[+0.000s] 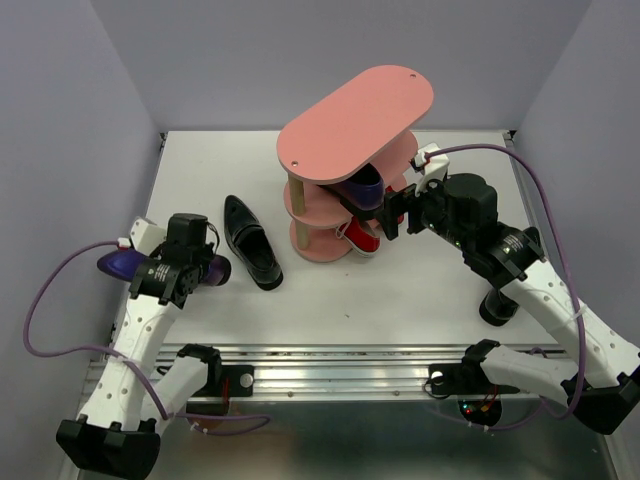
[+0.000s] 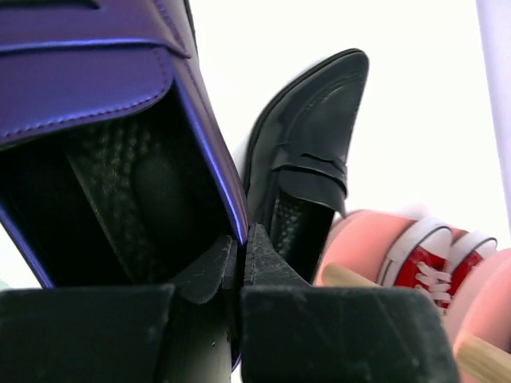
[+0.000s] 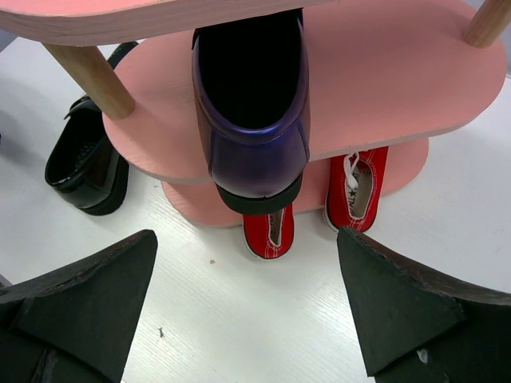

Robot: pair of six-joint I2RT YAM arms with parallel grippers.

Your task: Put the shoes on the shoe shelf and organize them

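My left gripper [image 1: 200, 262] [image 2: 242, 239] is shut on the side wall of a glossy purple shoe [image 1: 115, 262] [image 2: 96, 72] at the table's left. A black loafer [image 1: 250, 242] [image 2: 307, 159] lies on the table between it and the pink shoe shelf [image 1: 355, 110]. The other purple shoe [image 3: 251, 104] [image 1: 362, 185] sits on the middle tier, its heel overhanging. Two red sneakers [image 3: 269, 231] [image 3: 357, 191] stand on the bottom tier [image 3: 200, 209]. My right gripper [image 1: 390, 215] [image 3: 247, 303] hangs open just in front of the shelf, holding nothing.
A dark object [image 1: 497, 305], possibly another black shoe, sits on the table at the right, partly hidden by my right arm. Purple walls close in the table on three sides. A metal rail [image 1: 330, 365] runs along the near edge.
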